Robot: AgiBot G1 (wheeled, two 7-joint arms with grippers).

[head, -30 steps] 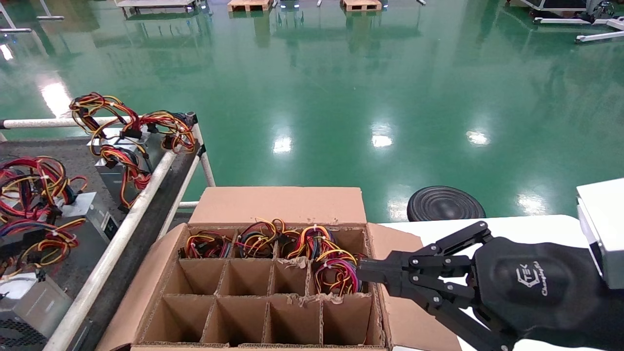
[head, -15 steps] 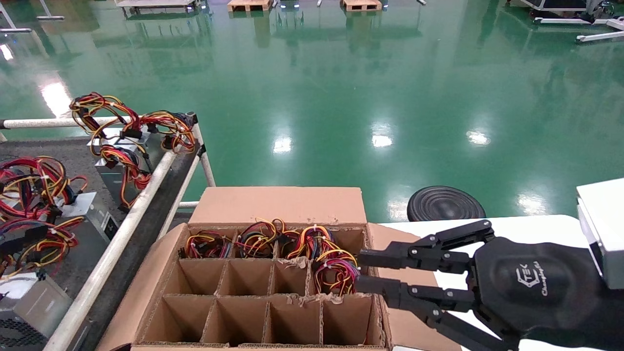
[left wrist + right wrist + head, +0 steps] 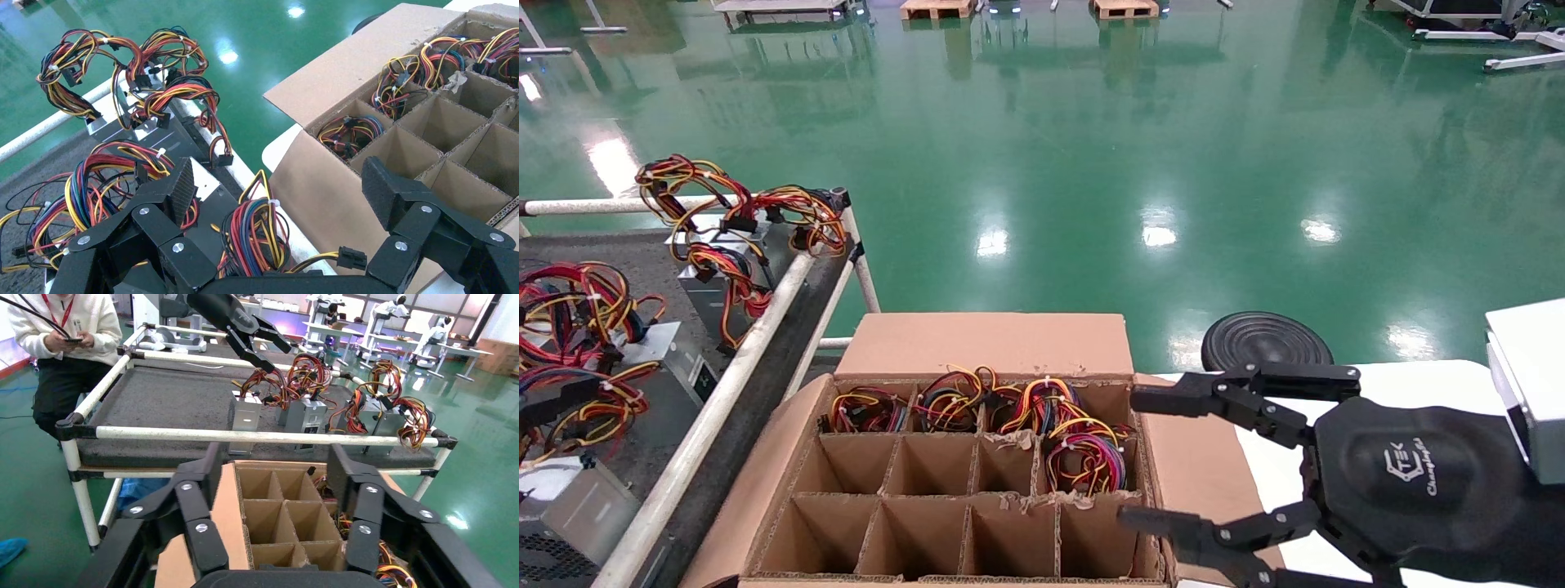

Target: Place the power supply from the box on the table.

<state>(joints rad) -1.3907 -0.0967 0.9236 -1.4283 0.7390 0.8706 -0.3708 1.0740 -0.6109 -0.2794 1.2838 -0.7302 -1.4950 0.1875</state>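
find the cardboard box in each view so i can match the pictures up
Head view: the box fills the lower centre, right gripper open at its right edge.
Left wrist view: upper right, beyond the open left gripper.
Right wrist view: bottom centre, between the jaws.
Shared landmark: the cardboard divider grid.

In the box (image 3: 977,490), each power supply (image 3: 1083,461) hides beneath its wires; the table (image 3: 641,269) runs off at three o'clock.
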